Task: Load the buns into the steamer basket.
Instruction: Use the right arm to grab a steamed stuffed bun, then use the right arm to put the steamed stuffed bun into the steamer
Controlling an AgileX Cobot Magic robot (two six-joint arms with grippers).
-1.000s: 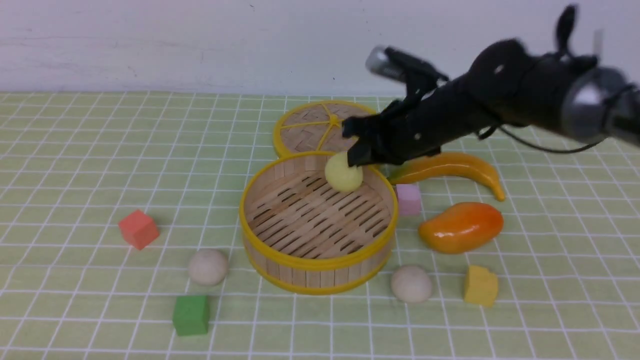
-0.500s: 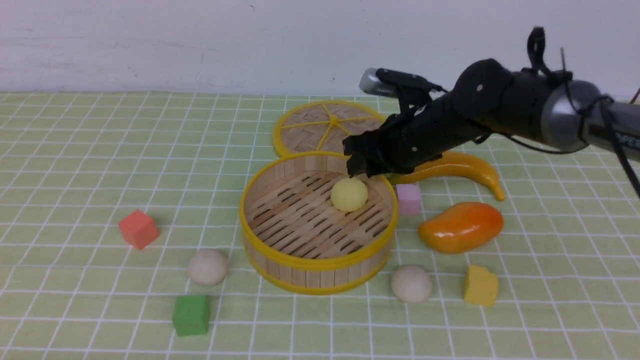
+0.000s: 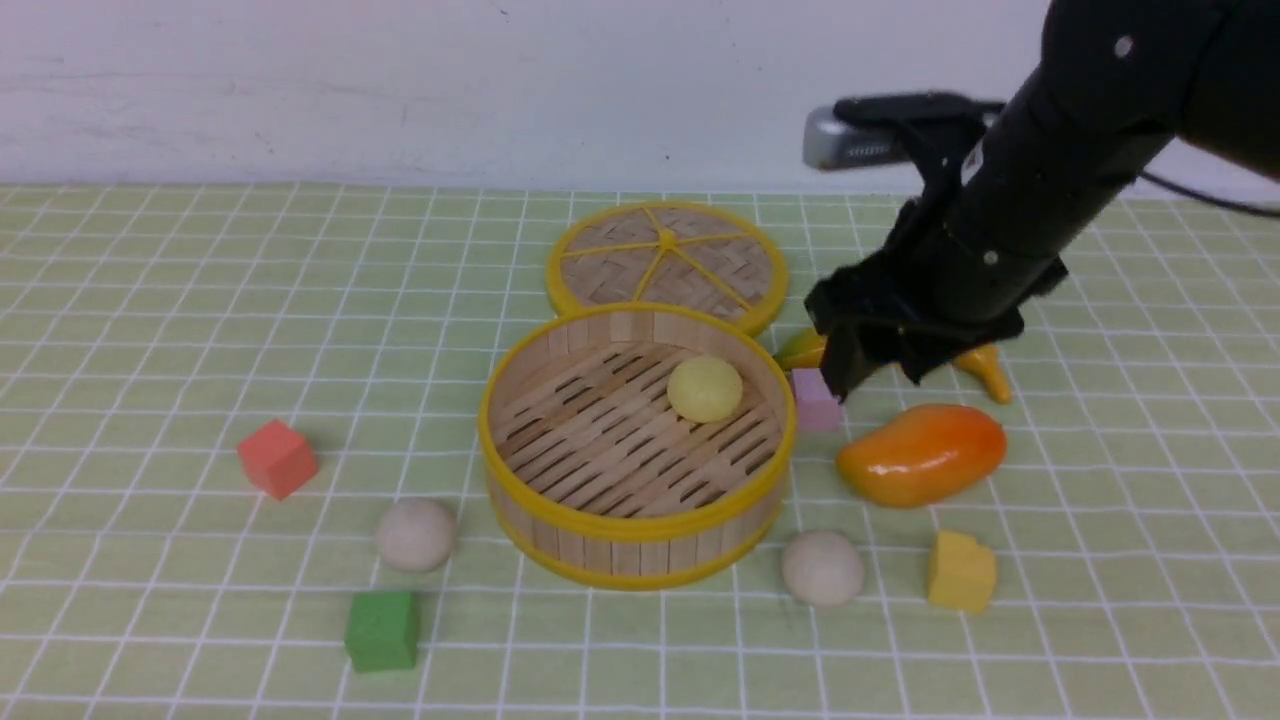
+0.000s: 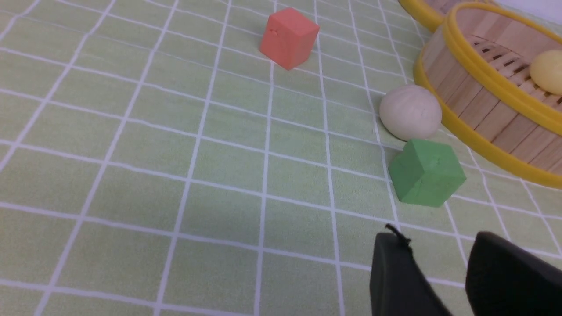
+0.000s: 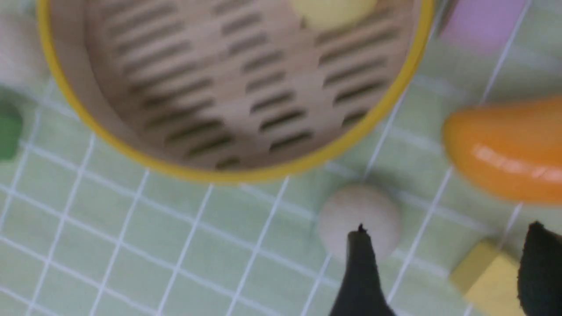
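The right jaws are held apart and empty; the pale yellow bun (image 3: pixel 705 389) is seen lying in the steamer basket (image 3: pixel 640 525) to their left. One beige bun (image 3: pixel 823 567) is found on the desk (image 3: pixel 150 300) near them, towards the robot. The other beige bun (image 4: pixel 410 112) is seen ahead of the left jaws, likewise parted and empty.

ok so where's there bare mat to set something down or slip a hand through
Bare mat: left of the red cube, and between it and the lid. Crowded: right of the steamer basket, where pink cube, banana, mango, beige bun, yellow cube and the right end effector cluster.
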